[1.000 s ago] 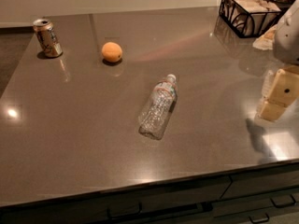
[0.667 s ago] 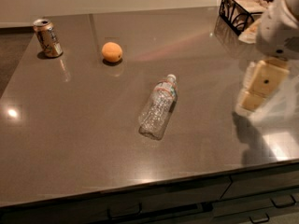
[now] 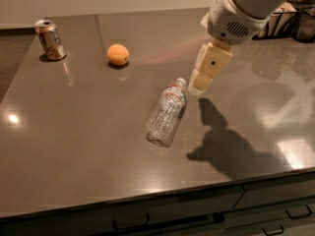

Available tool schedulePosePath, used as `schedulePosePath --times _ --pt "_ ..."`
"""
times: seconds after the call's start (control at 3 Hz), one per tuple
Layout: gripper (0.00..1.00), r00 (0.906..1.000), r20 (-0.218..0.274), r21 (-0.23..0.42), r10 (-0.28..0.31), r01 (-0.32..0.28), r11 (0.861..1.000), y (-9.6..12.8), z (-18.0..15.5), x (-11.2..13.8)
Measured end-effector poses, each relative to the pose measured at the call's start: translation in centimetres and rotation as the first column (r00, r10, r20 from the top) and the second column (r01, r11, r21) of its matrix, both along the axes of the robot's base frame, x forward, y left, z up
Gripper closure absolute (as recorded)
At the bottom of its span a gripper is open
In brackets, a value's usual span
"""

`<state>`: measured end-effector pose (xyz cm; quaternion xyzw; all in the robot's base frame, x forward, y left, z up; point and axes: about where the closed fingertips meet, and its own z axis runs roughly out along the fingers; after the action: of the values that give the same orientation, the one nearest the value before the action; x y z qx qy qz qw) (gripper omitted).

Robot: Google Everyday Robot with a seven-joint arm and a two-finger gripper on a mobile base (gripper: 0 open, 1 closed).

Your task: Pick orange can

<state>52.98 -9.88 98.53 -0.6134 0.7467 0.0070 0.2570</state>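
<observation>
The orange can (image 3: 49, 39) stands upright at the far left corner of the dark counter (image 3: 74, 146), its silver top with pull-tab showing. My gripper (image 3: 199, 86) hangs from the white arm at the upper right and sits above the counter just right of the cap of a clear plastic bottle. It is far to the right of the can and holds nothing that I can see.
A round orange fruit (image 3: 118, 54) sits right of the can. The clear plastic bottle (image 3: 168, 112) lies on its side mid-counter. A black wire basket (image 3: 290, 18) stands at the far right. Drawers with handles (image 3: 130, 223) run along the counter's front.
The arm has swung left from the right edge toward the middle of the counter, now beside the bottle's cap. The can, fruit and bottle have not moved.
</observation>
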Motion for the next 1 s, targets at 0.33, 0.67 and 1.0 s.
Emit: schedulePosePath --times 0.33,0.67,1.0 --pt "0.0 0.9994 0.029 0.031 0.021 -0.022 0.999 5.1 -0.6 2.7" --pt "0.0 0.9991 0.038 0.071 0.021 -0.024 0.997 10.0 -2.2 4.9" --pt "0.0 0.9996 0.024 0.134 0.012 -0.016 0.991 14.7 -3.8 6.8"
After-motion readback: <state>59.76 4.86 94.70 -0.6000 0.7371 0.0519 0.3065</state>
